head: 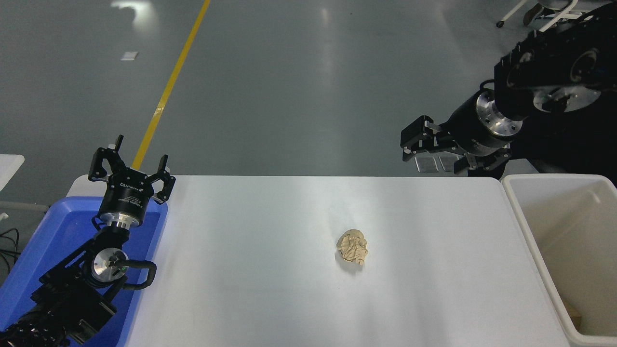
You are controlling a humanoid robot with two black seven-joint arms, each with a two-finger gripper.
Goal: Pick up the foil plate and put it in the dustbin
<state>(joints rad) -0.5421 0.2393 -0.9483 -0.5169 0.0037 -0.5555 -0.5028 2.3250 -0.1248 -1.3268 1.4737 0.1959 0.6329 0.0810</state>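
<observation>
The foil plate is not in view on the table or in either gripper. The dustbin (523,219), cream-white with a beige inside, stands at the table's right end, and what lies deep in it is mostly cut off by the picture's edge. My right gripper (436,155) hangs in the air over the table's far edge, just left of the dustbin's far corner. It is open, points left and down, and holds nothing. My left gripper (131,165) is parked open at the lower left, above the blue bin.
A small crumpled tan paper ball (353,246) lies near the middle of the white table (250,270). A blue plastic bin (53,231) sits at the table's left end under my left arm. A white chair base (549,14) stands on the floor far right.
</observation>
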